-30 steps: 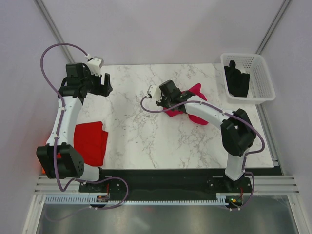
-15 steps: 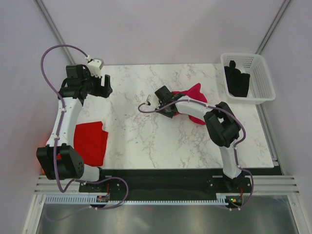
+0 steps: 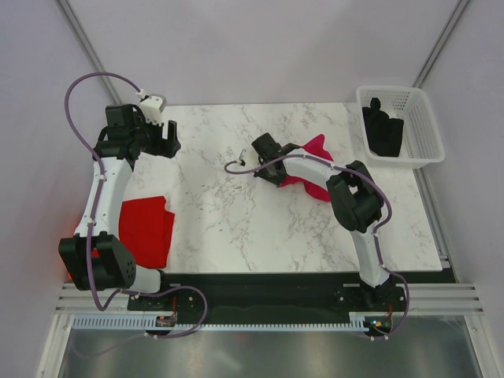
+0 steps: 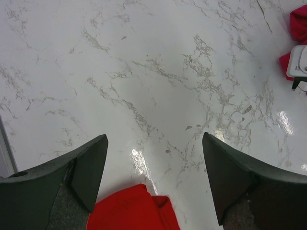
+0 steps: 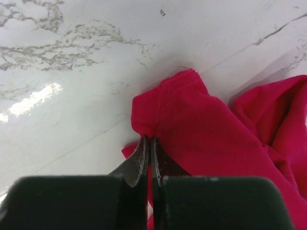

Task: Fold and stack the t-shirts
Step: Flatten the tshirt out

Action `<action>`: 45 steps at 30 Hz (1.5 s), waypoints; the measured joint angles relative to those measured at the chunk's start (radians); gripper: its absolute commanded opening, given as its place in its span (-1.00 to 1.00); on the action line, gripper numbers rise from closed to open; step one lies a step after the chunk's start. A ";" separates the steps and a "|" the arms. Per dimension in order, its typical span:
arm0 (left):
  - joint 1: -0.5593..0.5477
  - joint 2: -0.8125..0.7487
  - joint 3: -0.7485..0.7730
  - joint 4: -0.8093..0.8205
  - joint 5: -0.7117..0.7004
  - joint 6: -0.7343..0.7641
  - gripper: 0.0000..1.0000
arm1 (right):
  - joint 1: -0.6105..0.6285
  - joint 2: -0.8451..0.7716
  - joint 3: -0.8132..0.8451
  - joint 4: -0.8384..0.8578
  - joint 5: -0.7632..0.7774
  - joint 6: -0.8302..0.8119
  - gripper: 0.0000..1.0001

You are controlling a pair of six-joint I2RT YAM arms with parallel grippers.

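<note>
**Right arm.** The right gripper (image 3: 272,161) is low over the centre-right of the marble table (image 3: 236,228), at the left edge of the raspberry-crimson t-shirt (image 3: 316,148). In the right wrist view, the right gripper (image 5: 148,143) has its two fingers pressed together on a raised fold of this shirt (image 5: 201,134), with cloth pinched between the tips. A stitched hem runs along the top of the pinched fold. The rest of the garment lies bunched and creased to the right of the fingers, resting on the table.

**Left arm.** The left gripper (image 3: 167,139) hangs above the far-left part of the table, well apart from both garments. In the left wrist view, the left gripper (image 4: 153,158) has its fingers spread wide, with nothing between them and bare marble and part of a red garment below.

**Other garment.** A brighter red t-shirt (image 3: 146,228) lies flat at the near-left edge of the table, in a roughly rectangular folded shape. One side of it overhangs the table edge beside the left arm. A corner of it (image 4: 129,211) shows at the bottom of the left wrist view, between and below the fingers.

**Surroundings.** A white lattice basket (image 3: 425,130) sits at the far-right corner, on the marble surface. It holds a dark item (image 3: 383,130) that cannot be identified. The crimson shirt lies well apart from the red one, with open marble between them.
</note>
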 measured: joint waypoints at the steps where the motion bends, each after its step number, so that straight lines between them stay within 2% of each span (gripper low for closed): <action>1: 0.001 0.000 0.000 0.002 0.000 0.000 0.73 | 0.000 0.000 0.012 -0.013 0.000 -0.004 -0.97; 5: 0.003 0.000 0.000 0.009 -0.002 -0.002 0.76 | 0.023 -0.035 0.110 -0.080 0.010 -0.046 -0.96; 9: 0.005 0.001 0.000 0.028 -0.022 -0.026 0.77 | 0.091 -0.134 0.307 -0.119 0.040 -0.115 -0.95; 15: 0.019 0.037 0.028 0.060 -0.073 -0.055 0.77 | 0.207 -0.326 0.606 -0.052 0.088 -0.234 -1.00; 20: 0.025 0.063 0.068 0.067 -0.114 -0.064 0.76 | 0.207 -0.449 0.605 0.024 0.142 -0.301 -1.00; 23: 0.026 0.064 0.093 0.076 -0.123 -0.064 0.75 | 0.200 -0.530 0.500 0.045 0.178 -0.319 -1.00; 28: 0.026 0.063 0.101 0.092 -0.124 -0.064 0.71 | 0.138 -0.688 0.159 0.048 0.199 -0.323 -1.00; 33: 0.026 0.066 0.079 0.097 -0.047 -0.067 0.57 | -0.066 -0.823 -0.251 0.050 0.177 -0.306 -1.00; 36: 0.005 0.091 0.073 0.090 0.022 -0.066 0.56 | -0.153 -0.873 -0.492 0.031 0.165 -0.301 -1.00; 40: -0.106 0.223 0.117 0.056 0.059 -0.056 0.59 | -0.162 -0.871 -0.650 0.001 0.149 -0.301 -1.00; 45: -0.232 0.460 0.238 -0.002 0.072 -0.019 0.49 | -0.160 -0.864 -0.656 0.025 0.137 -0.286 -0.99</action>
